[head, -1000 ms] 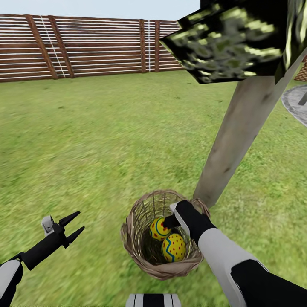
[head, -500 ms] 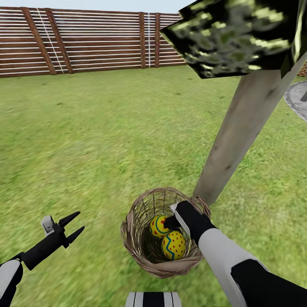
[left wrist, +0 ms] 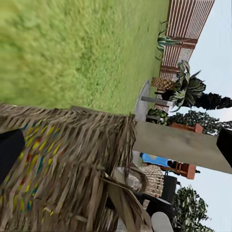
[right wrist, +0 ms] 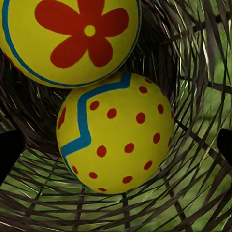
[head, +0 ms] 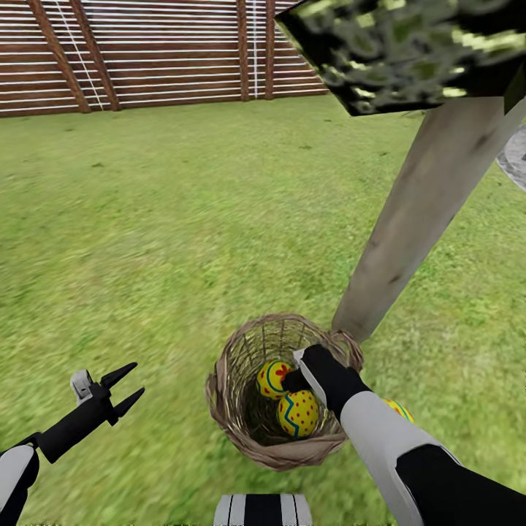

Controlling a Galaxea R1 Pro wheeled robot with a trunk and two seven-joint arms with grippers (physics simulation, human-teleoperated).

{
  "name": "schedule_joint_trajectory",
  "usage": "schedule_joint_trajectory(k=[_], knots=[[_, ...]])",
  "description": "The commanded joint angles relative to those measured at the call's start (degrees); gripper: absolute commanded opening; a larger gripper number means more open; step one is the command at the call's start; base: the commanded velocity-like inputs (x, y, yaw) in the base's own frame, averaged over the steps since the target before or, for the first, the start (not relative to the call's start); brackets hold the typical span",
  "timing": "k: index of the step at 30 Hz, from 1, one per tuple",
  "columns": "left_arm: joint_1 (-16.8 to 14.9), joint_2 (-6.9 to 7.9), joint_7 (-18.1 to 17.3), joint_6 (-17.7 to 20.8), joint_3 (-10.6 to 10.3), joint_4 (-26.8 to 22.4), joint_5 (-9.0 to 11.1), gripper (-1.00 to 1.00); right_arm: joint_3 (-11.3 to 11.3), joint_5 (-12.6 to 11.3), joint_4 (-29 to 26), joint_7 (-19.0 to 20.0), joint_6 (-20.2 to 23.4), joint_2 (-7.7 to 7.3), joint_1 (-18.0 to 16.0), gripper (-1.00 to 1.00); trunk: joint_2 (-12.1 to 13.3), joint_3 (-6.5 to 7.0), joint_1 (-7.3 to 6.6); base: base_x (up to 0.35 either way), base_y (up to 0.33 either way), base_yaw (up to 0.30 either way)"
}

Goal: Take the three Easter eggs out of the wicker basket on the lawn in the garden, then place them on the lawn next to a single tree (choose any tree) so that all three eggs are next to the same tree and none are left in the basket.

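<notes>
The wicker basket (head: 241, 416) stands on the lawn (head: 168, 241) at the foot of the tree (head: 413, 219). Two yellow eggs lie inside it: the red-flower egg (head: 270, 378) (right wrist: 72, 38) and the red-dotted egg (head: 298, 413) (right wrist: 116, 133). My right gripper (head: 295, 380) reaches down into the basket just above them, open, with its fingertips (right wrist: 9, 152) spread wide either side of the dotted egg. A sliver of a third yellow egg (head: 399, 409) peeks out on the grass behind my right forearm, near the trunk. My left gripper (head: 126, 389) hovers open over grass, left of the basket.
Dark mottled leaf panels (head: 409, 51) hang overhead at the upper right. A wooden slat fence (head: 146, 51) closes the far end of the lawn. A grey paved patch (head: 515, 157) shows at the right edge. The left wrist view looks along the basket's woven side (left wrist: 58, 164) toward the trunk (left wrist: 179, 145).
The whole view has tipped downward, so the fence and basket sit higher in the picture. The third egg now peeks out behind my right forearm. Both arms hold their places.
</notes>
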Motion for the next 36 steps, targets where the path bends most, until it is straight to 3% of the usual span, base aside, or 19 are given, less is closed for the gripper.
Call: schedule_joint_trajectory(k=[1,10,15,20,23,36], knots=[[0.0,-0.02,-0.2,0.3,0.1,0.1,-0.1,1.0,0.3,-0.1,-0.1,0.0,0.2,-0.04,0.0,1.0,0.0,-0.29,0.01,0.0,0.0,0.0],[0.0,0.02,-0.2,0.3,0.1,0.1,-0.1,1.0,0.2,0.0,-0.3,0.0,0.2,-0.06,0.0,1.0,-0.2,-2.31,0.24,0.0,0.0,0.0],[0.0,0.03,-0.2,0.3,0.1,0.1,-0.1,1.0,0.2,0.1,-0.4,-0.1,0.0,-0.06,0.0,1.0,-0.2,-2.31,0.24,0.0,0.0,0.0],[0.0,0.05,-0.2,0.3,0.1,0.1,-0.1,1.0,0.2,0.1,-0.4,-0.2,0.0,-0.06,0.0,1.0,-0.2,-3.42,0.37,0.0,0.0,0.0],[0.0,0.05,-0.2,0.3,0.1,0.1,-0.1,1.0,0.2,0.1,-0.3,-0.9,0.0,-0.06,0.0,1.0,-0.2,-3.42,0.37,0.0,0.0,0.0],[0.0,0.04,-0.2,0.3,0.1,0.1,-0.1,1.0,0.2,0.0,-0.4,-2.1,0.0,-0.06,0.0,1.0,-0.4,-6.3,0.71,0.0,0.0,0.0]])
